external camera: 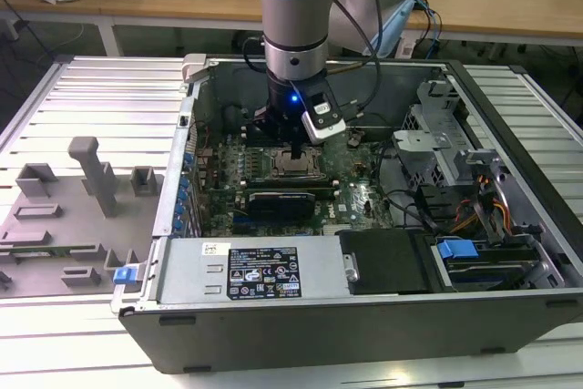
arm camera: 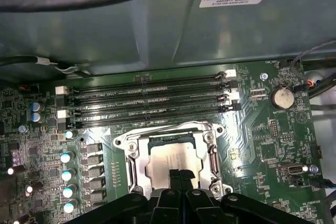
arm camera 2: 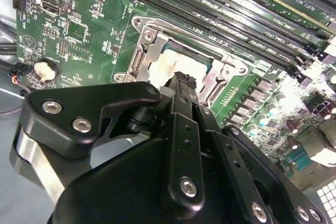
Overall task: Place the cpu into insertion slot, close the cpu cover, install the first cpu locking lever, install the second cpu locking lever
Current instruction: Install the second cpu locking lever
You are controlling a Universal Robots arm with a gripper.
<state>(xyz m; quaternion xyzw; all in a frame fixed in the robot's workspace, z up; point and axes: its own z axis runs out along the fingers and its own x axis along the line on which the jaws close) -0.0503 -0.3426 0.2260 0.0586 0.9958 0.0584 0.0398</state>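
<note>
Open computer case (external camera: 510, 225) on ribbed table (external camera: 82, 88); one arm reaches down inside. One green circuit board (arm camera: 273, 140). Four long memory slots (arm camera: 147, 98) lie at 12 o'clock of the insertion slot (arm camera: 173, 156) in the first wrist view. One cpu cover (arm camera 2: 157, 35) lies closed around the socket window; cpu (arm camera 2: 173, 69) shows pale within it. Gripper (arm camera 2: 181, 82) sits directly over the cpu, tip at or near its top; fingers pressed together, nothing pinched. One coin cell (arm camera: 282, 97) at 2 o'clock of the socket.

Pale blue and silver arm (external camera: 291, 6), black cables, black end effector (arm camera 2: 181, 85) with silver screws, blue light
</note>
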